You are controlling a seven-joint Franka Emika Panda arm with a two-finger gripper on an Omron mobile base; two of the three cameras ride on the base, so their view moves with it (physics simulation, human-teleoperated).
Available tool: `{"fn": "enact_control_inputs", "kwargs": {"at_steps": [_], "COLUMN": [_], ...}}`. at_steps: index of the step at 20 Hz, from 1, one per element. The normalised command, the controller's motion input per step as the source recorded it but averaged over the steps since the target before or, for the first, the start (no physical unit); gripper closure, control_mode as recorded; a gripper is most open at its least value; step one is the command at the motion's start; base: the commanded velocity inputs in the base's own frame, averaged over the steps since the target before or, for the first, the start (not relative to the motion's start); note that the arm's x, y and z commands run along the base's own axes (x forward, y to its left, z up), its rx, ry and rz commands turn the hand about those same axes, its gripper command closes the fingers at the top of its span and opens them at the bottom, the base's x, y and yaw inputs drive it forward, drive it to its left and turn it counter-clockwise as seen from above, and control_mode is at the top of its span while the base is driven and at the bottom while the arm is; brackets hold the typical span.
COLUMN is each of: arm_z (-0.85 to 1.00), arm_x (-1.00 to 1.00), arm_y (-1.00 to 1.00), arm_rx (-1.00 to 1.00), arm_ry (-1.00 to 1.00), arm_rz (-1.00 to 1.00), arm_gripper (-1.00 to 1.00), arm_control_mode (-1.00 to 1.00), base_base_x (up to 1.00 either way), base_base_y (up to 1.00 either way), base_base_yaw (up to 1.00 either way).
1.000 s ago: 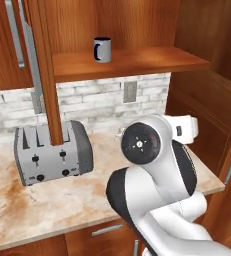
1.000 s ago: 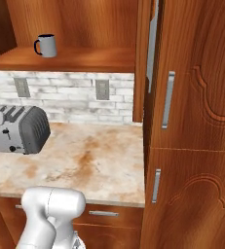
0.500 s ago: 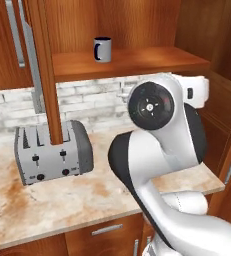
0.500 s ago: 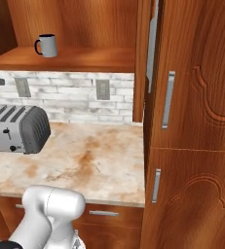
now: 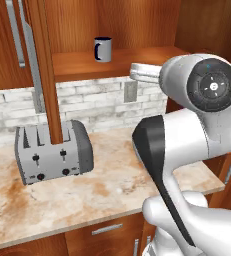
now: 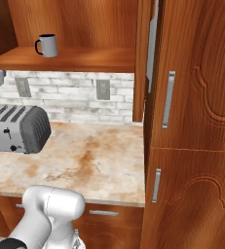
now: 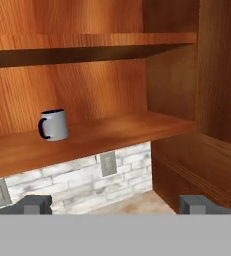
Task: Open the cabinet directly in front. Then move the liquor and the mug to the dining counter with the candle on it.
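Since the cabinet (image 7: 92,75) door is already swung open, the mug (image 7: 53,125) is plain in hand view at approx 9 o'clock, upright on the lower shelf (image 7: 117,132), handle turned toward the left; no liquor bottle can be made out on the shelf parts shown. Mug looks rigid, glazed, light, prob. slick and chip-prone, so a hold across the round body, clear of the handle, seems safest. Claw (image 7: 118,205) sits at 6 o'clock, released, tips spread wide w/ nothing between, well apart from the mug. Shelf is bare smooth wood w/ free room on both sides of the mug; an upper shelf (image 7: 87,42) at 12 o'clock limits headroom. Below, brick backsplash (image 5: 102,102), marbled worktop (image 5: 107,190) and toaster (image 5: 52,152) at 9 o'clock in left base view. Tall cabinet wall (image 6: 196,121) at 3 o'clock crowds the right.
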Motion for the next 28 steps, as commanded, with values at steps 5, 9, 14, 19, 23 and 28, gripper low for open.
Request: {"fn": "enact_control_inputs", "kwargs": {"at_steps": [5,9,14,19,23,28], "arm_z": [0.0,0.03,0.15,0.06,0.0,0.0], "arm_x": [0.01,0.22,0.29,0.13,0.29,0.37], "arm_y": [-0.11,0.24,0.42,0.18,0.03,0.05], "arm_rx": [0.18,-0.06,-0.12,-0.05,0.0,-0.07], "arm_ry": [-0.09,0.0,0.01,0.11,0.27,0.07], "arm_rz": [0.18,0.0,0.01,0.02,0.06,0.01], "arm_gripper": [-1.0,-1.0,-1.0,-1.0,-1.0,-1.0], "arm_control_mode": [-1.0,-1.0,-1.0,-1.0,-1.0,-1.0], "base_base_x": [0.0,0.0,0.0,0.0,0.0,0.0], "base_base_y": [0.0,0.0,0.0,0.0,0.0,0.0], "base_base_yaw": [0.0,0.0,0.0,0.0,0.0,0.0]}}
